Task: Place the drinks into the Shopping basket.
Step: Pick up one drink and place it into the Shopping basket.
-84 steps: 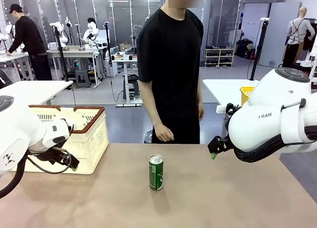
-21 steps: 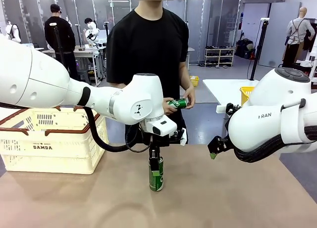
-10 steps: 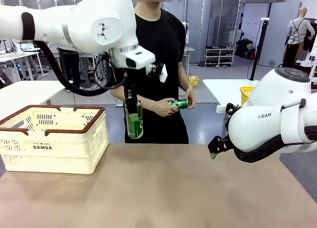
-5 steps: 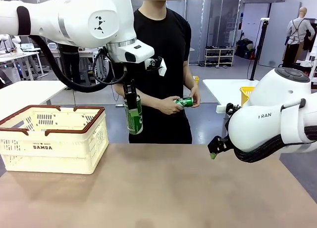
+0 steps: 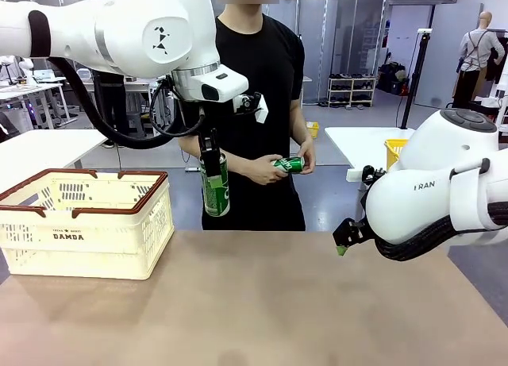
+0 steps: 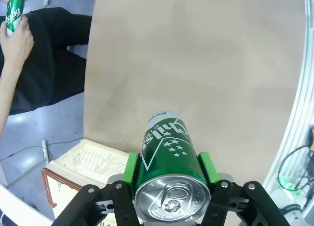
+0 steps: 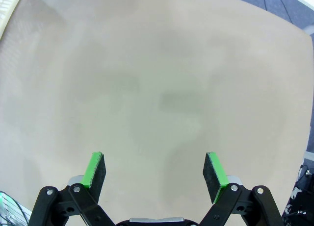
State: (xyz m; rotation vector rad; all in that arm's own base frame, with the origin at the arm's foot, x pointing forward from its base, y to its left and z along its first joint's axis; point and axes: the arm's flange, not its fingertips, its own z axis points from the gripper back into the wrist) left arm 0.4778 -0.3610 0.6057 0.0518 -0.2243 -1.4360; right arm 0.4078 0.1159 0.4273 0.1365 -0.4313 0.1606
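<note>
Above the brown table, the left tool clamps a green white-starred can upright; the right tool stands wide open.

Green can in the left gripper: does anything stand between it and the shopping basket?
Nothing visible does. The left gripper holds the green can in the air, to the right of the shopping basket; its top is open and only air lies between.

left end effector: raised, clamping green can | right end effector: low, jaws apart
</note>
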